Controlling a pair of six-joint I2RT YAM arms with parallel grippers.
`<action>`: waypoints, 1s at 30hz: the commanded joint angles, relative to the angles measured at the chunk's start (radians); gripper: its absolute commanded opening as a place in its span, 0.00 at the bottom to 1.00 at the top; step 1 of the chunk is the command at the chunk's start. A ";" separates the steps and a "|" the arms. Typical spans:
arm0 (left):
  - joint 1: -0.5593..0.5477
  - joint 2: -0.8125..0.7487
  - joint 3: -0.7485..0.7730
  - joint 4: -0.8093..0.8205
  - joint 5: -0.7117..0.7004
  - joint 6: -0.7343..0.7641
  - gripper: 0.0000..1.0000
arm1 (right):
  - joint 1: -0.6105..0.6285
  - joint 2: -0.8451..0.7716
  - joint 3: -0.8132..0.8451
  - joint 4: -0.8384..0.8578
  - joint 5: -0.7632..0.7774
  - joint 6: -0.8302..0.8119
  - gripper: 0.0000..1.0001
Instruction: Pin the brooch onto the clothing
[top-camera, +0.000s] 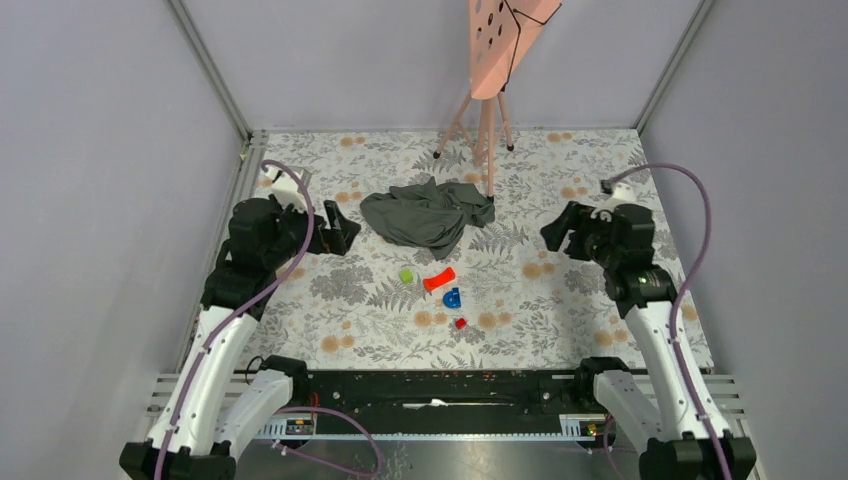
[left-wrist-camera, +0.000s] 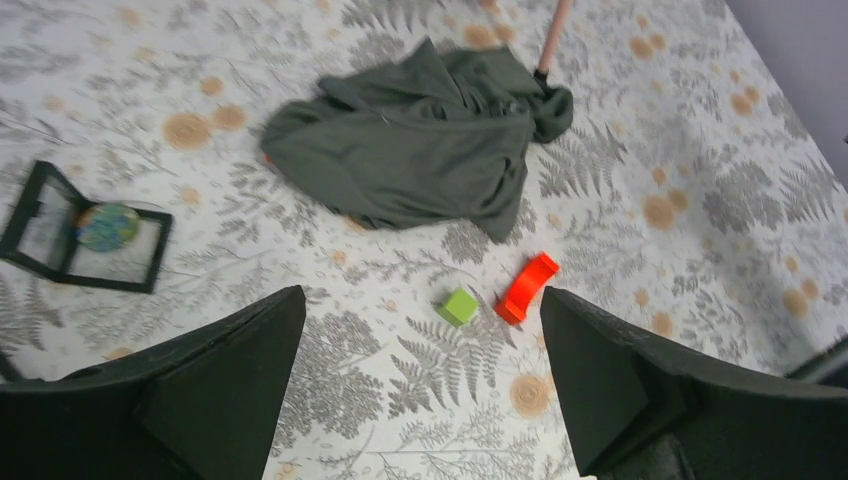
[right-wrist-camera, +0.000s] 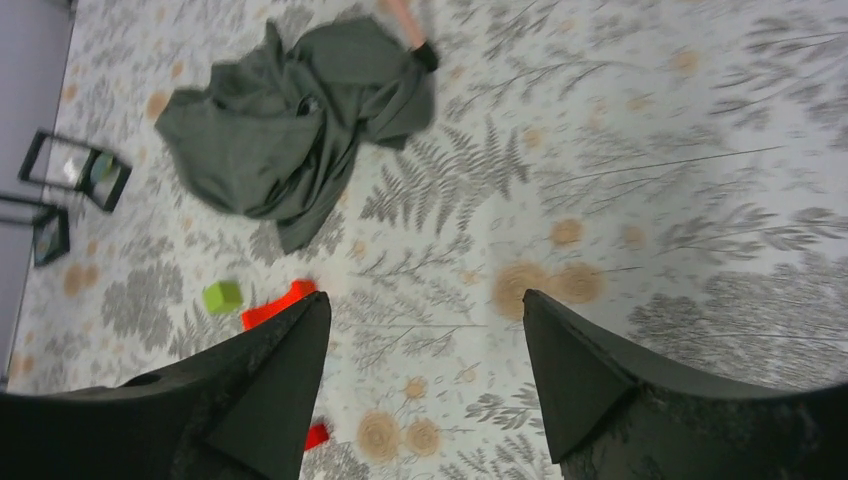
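The clothing, one crumpled shirt, is lying near the middle of the desk's far edge, touching the foot of a pink stand. The jaws of the left arm and right arm are gaping, holding nothing. Flattening the fabric with one arm while the other is fetching the brooch looks wisest, though I am failing to pick it out among one green cube, one orange arch, one blue piece and one red piece.

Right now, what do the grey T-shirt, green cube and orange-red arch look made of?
T-shirt: soft matte fabric, probably a jersey knit. It lies crumpled in loose folds, and the fibre can't be told.
Green cube: hard and evenly coloured with crisp edges. Probably plastic, though it could be painted wood or foam.
Orange-red arch: rigid and smooth, with saturated colour. Likely moulded plastic.
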 joint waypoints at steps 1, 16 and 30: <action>-0.017 0.054 0.018 0.022 0.092 -0.003 0.99 | 0.208 0.091 0.055 0.041 0.108 -0.005 0.77; -0.002 0.041 -0.045 0.041 0.055 -0.050 0.99 | 0.474 0.868 0.451 0.292 0.248 0.194 0.59; -0.002 0.042 -0.045 0.038 0.045 -0.046 0.99 | 0.474 1.201 0.731 0.139 0.306 0.258 0.54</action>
